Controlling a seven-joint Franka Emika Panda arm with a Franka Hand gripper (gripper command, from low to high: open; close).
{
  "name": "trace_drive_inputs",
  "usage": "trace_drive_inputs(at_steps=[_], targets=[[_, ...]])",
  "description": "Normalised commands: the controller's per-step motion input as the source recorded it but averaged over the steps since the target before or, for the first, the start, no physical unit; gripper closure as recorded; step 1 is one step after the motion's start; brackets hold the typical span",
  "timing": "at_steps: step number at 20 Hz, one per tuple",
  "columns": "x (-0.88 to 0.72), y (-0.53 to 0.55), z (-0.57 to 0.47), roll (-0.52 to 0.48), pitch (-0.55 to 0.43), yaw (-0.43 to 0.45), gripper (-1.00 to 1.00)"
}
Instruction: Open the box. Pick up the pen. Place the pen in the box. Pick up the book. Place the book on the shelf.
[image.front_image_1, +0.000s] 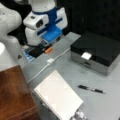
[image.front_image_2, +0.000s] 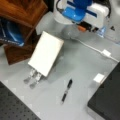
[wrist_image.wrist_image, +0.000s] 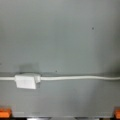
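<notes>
The box (image.front_image_1: 96, 51) stands shut at a front view's right, black lid down and its white latch (image.front_image_1: 86, 55) on the front. In the other camera only the box's corner (image.front_image_2: 107, 100) shows. The black pen (image.front_image_1: 91, 89) (image.front_image_2: 67, 91) lies on the grey table in front of the box. Tilted on a metal stand, the white book (image.front_image_1: 57, 97) (image.front_image_2: 46, 52) rests beside the reddish-brown shelf (image.front_image_1: 12, 95) (image.front_image_2: 22, 10). My gripper (image.front_image_1: 43, 50) (image.front_image_2: 86, 28) hangs over the table's far side, away from all of these. In the wrist view its orange fingertips (wrist_image.wrist_image: 5, 112) sit wide apart, open and holding nothing.
A white cable (image.front_image_1: 60, 55) (wrist_image.wrist_image: 80, 78) with a small white connector block (image.front_image_1: 50, 60) (image.front_image_2: 106, 53) (wrist_image.wrist_image: 26, 81) runs across the table under the gripper. Metal clips (image.front_image_2: 32, 78) stick out from below the book. A dark perforated board (image.front_image_2: 12, 107) borders the table.
</notes>
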Motion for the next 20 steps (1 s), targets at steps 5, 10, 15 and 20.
trace_drive_inputs(at_steps=[5, 10, 15, 20], targets=[[0.08, 0.10, -0.03, 0.224, 0.001, 0.029, -1.00], [0.18, 0.25, -0.06, 0.154, 0.051, -0.027, -1.00], [0.26, 0.28, 0.03, 0.054, 0.125, -0.109, -1.00], [0.40, 0.41, 0.08, 0.104, 0.132, -0.172, -1.00]])
